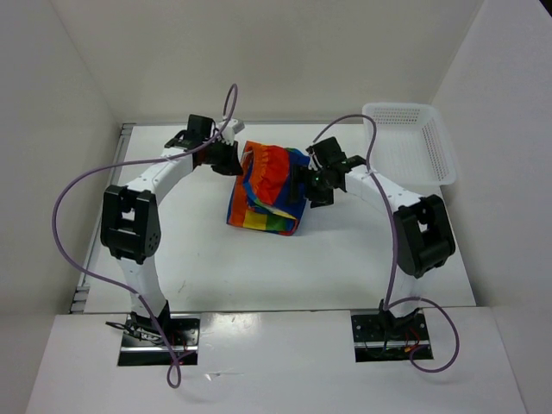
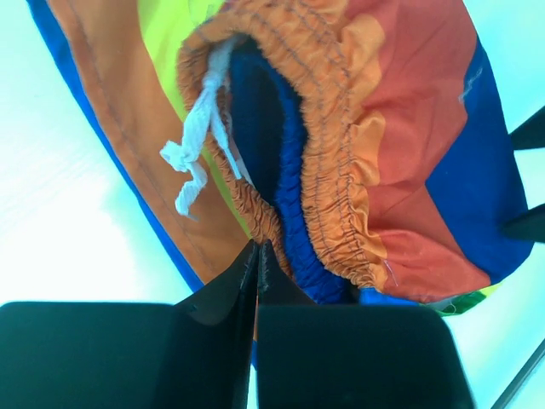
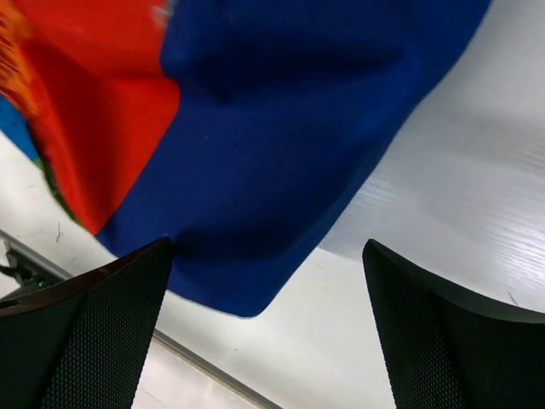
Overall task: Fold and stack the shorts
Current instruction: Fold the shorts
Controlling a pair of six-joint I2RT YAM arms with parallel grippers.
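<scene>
The rainbow-striped shorts (image 1: 266, 191) lie bunched and folded in the middle of the table, waistband toward the left. My left gripper (image 1: 228, 157) is at their back left corner. In the left wrist view its jaws (image 2: 257, 247) are pressed together right at the orange elastic waistband (image 2: 328, 153), beside the white drawstring (image 2: 194, 145), with no cloth between them. My right gripper (image 1: 312, 181) is at the shorts' right edge. In the right wrist view it (image 3: 268, 247) is open, with a blue corner of the shorts (image 3: 281, 170) hanging between the fingers and touching the left finger (image 3: 111, 324).
A white plastic basket (image 1: 438, 142) stands at the back right corner. White walls close in the table on the left, back and right. The arms' bases and purple cables are at the near edge.
</scene>
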